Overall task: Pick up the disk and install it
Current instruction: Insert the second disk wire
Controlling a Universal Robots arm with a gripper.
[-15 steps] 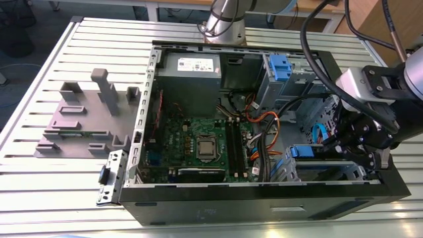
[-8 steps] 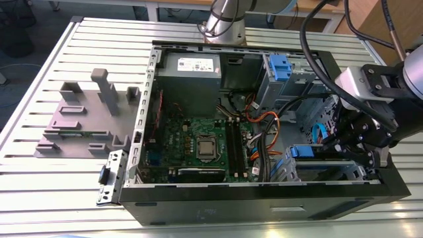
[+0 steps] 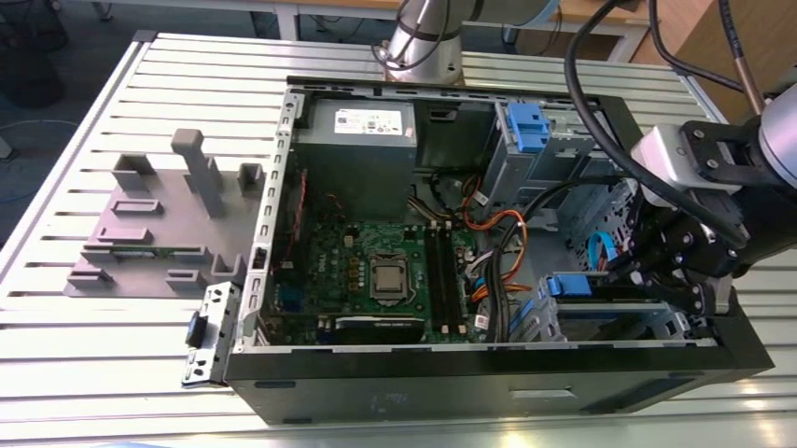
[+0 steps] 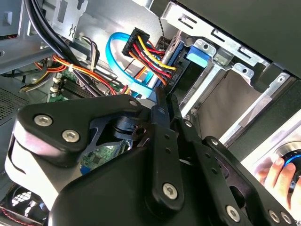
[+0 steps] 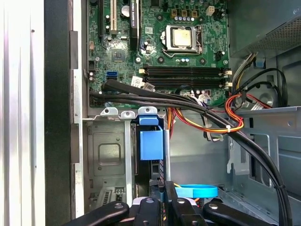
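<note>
In the exterior view our gripper hangs over the open computer case on the worktop — right at the drive bay. In both wrist views the fingers look pressed together on the disk, standing on edge in the bay's slot.

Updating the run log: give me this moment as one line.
step: install | gripper: at disk | disk: in drive bay | case: open
</note>
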